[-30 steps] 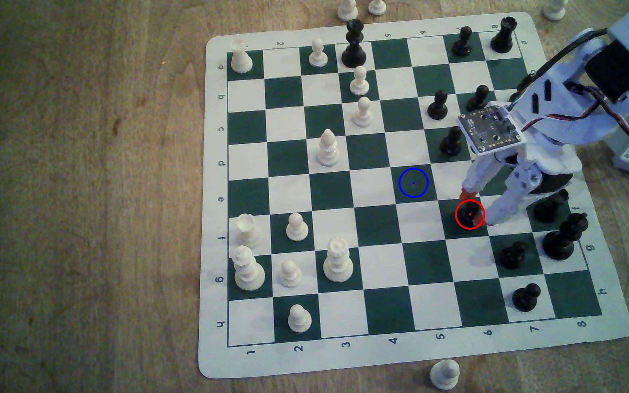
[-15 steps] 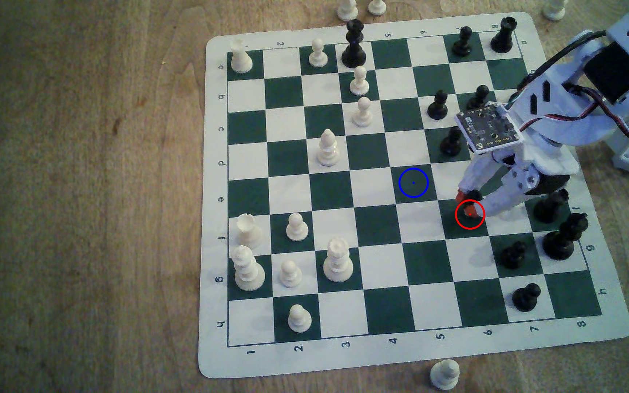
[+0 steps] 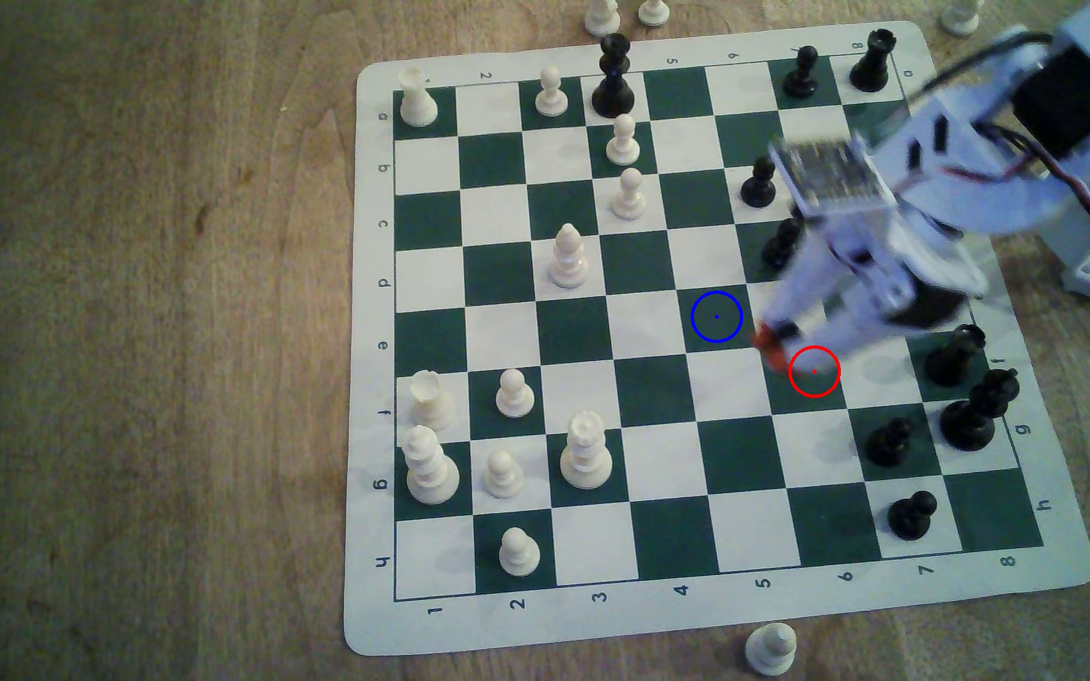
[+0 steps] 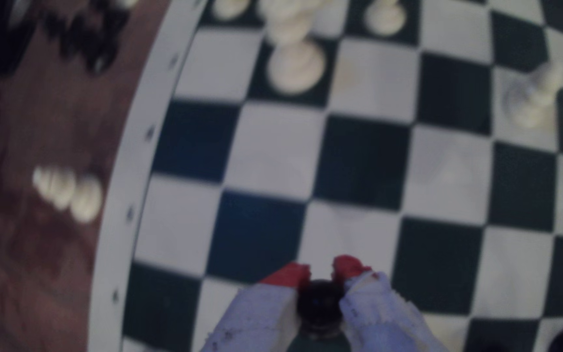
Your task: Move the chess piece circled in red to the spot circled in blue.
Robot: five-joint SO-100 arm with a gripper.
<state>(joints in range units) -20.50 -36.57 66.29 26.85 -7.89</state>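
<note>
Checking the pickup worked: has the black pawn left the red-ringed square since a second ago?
Yes. The black pawn, held in the claw, has moved toward the exterior view's left, off the red ring, toward the blue-ringed square.

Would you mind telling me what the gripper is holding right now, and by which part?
The gripper is shut on the black pawn, its red-tipped fingers pinching it on opposite sides near the head.

Glossy black pawn (image 4: 319, 306), seemingly plastic; white pincer (image 4: 320, 270) with matt red tips; grainy wood table (image 3: 136, 327).
</note>
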